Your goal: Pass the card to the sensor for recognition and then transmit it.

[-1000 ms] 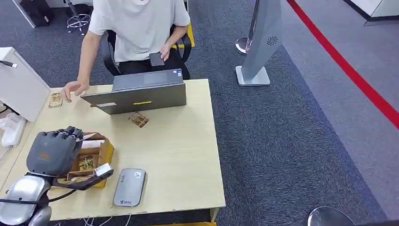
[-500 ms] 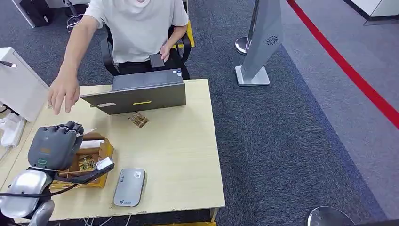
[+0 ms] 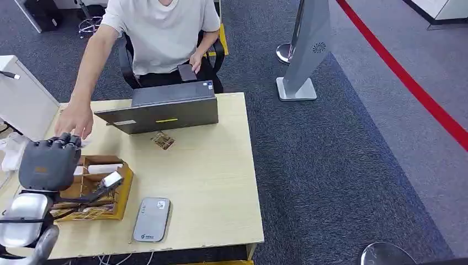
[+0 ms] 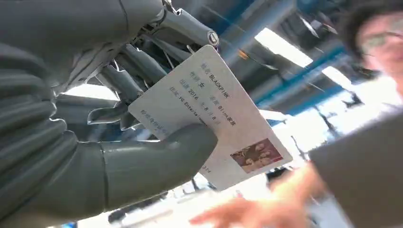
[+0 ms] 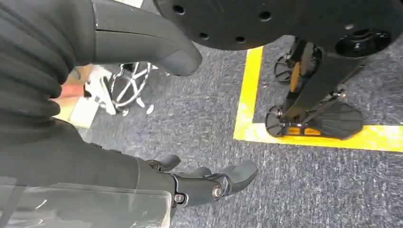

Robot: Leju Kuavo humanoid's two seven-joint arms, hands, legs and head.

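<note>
L hand (image 3: 48, 163) has lifted off the wooden tray (image 3: 122, 190) and moved toward 10 o'clock on the table (image 3: 221, 182) vs 1 s ago; it's now at the table's left edge, above the tray's far-left corner. Card (image 4: 214, 116) is in it: wrist cam shows the thumb (image 4: 157, 156) pressing the card's face against the dark fingers behind, printed side and photo facing the cam. In head view only a pale edge of the card is visible, palm is turned away.

Person's hand (image 3: 74, 118) also moved: was flat on the table at 11 o'clock by a small card there, raised at 0.5 s, now down just beyond the L hand's fingertips, close, can't tell if touching.

Meaning, IMO: pick done, card out of the tray. Sensor (image 3: 152, 219), the grey pad at 6 o'clock beside the tray, is nowhere near the card, yet hand is heading to the person. Either scan got skipped or handover comes first; can't say.

Pose: L arm bent, back of hand up, fingers pointing to 12 o'clock. R hand (image 5: 204, 183) hangs by the floor, fingers loosely apart, holding nothing.

Another card (image 3: 163, 140) lies at 12 o'clock in front of the laptop (image 3: 165, 110).
</note>
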